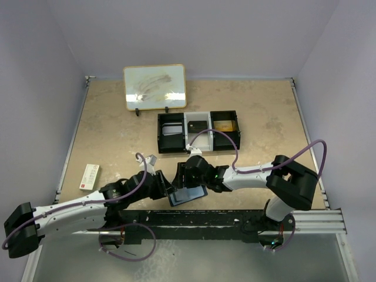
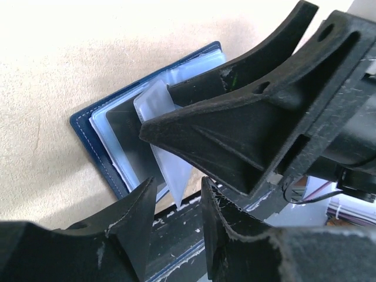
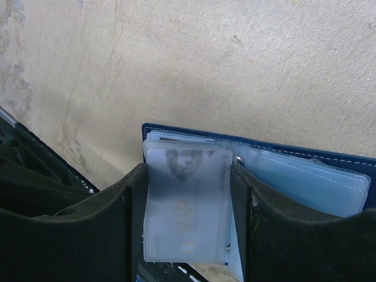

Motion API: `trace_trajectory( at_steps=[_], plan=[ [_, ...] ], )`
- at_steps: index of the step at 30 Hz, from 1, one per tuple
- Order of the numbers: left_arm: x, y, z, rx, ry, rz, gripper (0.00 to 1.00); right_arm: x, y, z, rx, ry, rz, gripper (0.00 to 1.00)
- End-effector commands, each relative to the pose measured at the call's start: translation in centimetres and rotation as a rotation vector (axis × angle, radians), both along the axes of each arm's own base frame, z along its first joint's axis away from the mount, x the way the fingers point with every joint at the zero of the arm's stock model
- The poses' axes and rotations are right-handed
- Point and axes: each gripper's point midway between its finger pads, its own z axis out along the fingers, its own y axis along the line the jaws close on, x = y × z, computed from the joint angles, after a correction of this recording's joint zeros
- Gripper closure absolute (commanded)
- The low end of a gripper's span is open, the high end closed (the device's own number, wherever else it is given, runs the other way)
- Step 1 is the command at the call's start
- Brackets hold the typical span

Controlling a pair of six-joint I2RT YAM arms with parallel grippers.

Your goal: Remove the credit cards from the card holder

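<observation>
Because the right gripper (image 3: 188, 176) pinches 1 frosted sleeve (image 3: 185, 211) across its width and tilts it up off the open card holder (image 1: 189, 196), the main risk is that a pull drags the whole holder along instead of freeing a card (the sleeve looks bound in at the spine). The left gripper (image 2: 176, 189) hangs just over the sleeve's lower corner, jaws narrowed with a gap showing, gripping nothing. If it closes on plastic alone, the sleeve could crease and the card would not slide out. The holder lies at the near edge of the table (image 1: 264, 117), between both arms, so a slip could push it onto the rail (image 1: 235, 218). Its sleeves hold cards; how many I cannot tell. The black tray (image 1: 160, 134) has 3 compartments, 1 card each: a pale card (image 1: 172, 130), a dark card (image 1: 198, 125) and a gold card (image 1: 223, 124).
</observation>
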Motion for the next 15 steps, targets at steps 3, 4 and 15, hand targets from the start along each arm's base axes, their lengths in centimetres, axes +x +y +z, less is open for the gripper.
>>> trace_trajectory(
  at_steps=[3,4,15],
  plan=[
    [0.9,-1.8,0.5,-0.041,-0.045,0.04,0.67,-1.6,-2.2,-3.3,-0.102,0.075,0.0,0.48],
    [0.9,-1.9,0.3,-0.039,-0.045,0.04,0.68,-1.6,-2.2,-3.3,-0.099,0.075,0.0,0.48],
    [1.7,-3.2,-0.6,-0.046,-0.065,0.076,0.79,-1.6,-1.9,-2.6,-0.071,0.066,0.012,0.47]
  ],
)
